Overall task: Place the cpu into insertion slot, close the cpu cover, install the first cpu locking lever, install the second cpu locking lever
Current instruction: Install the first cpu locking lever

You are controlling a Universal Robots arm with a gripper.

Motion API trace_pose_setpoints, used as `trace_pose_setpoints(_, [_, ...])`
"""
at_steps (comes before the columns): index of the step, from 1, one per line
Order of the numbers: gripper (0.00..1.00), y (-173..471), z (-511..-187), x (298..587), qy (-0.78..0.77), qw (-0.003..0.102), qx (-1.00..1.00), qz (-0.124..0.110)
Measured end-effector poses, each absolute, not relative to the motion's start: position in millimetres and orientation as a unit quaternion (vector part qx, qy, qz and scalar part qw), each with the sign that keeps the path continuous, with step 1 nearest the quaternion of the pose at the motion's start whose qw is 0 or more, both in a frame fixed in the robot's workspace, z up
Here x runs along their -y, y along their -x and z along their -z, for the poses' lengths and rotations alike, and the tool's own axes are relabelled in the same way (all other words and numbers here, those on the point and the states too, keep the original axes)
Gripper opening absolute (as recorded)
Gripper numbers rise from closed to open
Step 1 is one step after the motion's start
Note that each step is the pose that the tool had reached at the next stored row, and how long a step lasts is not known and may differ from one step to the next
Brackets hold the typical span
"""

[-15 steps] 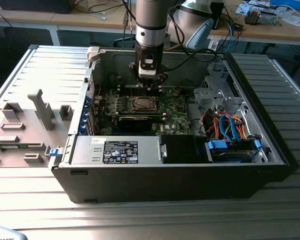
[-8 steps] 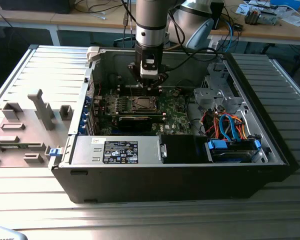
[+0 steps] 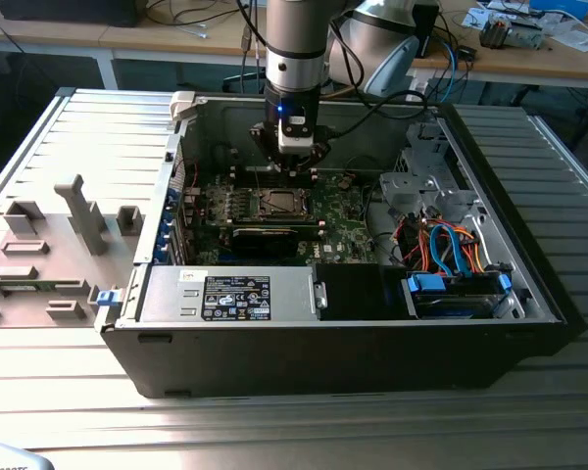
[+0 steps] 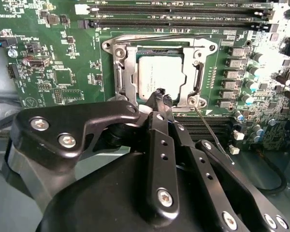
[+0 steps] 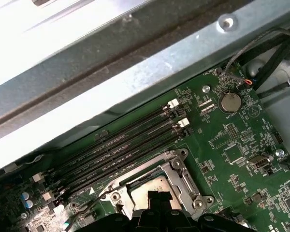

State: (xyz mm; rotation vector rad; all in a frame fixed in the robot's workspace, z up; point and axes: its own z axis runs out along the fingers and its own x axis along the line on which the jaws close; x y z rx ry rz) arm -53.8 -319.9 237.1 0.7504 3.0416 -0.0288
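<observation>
The cpu [image 4: 157,72], a silvery square chip, lies in the insertion slot [image 4: 201,47] on the green board. The cpu cover [image 4: 122,72] lies flat around it as a metal frame, and the chip shows through its window. One thin wire locking lever [image 4: 213,137] sticks out slantwise from the socket's corner. Another lever [image 4: 150,37] runs along the socket's far edge. My gripper [image 4: 162,95] hovers just over the socket's near edge, fingertips together with nothing between them. In the exterior view the gripper [image 3: 294,164] hangs just behind the socket [image 3: 278,203]. The first wrist view shows the cover [image 5: 180,175] too.
The board sits deep in an open computer case [image 3: 529,294] with tall walls. Long black memory slots [image 4: 183,9] run beside the socket. A power supply [image 3: 225,294] and a drive bay with blue cables [image 3: 456,284] fill the near side. A grey fixture [image 3: 49,245] stands at the exterior view's left.
</observation>
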Motion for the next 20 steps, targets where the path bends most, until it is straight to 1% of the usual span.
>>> trace_pose_setpoints(20, [0.11, 53.8, -237.1, 319.9, -0.154, 0.005, -0.988, 0.009])
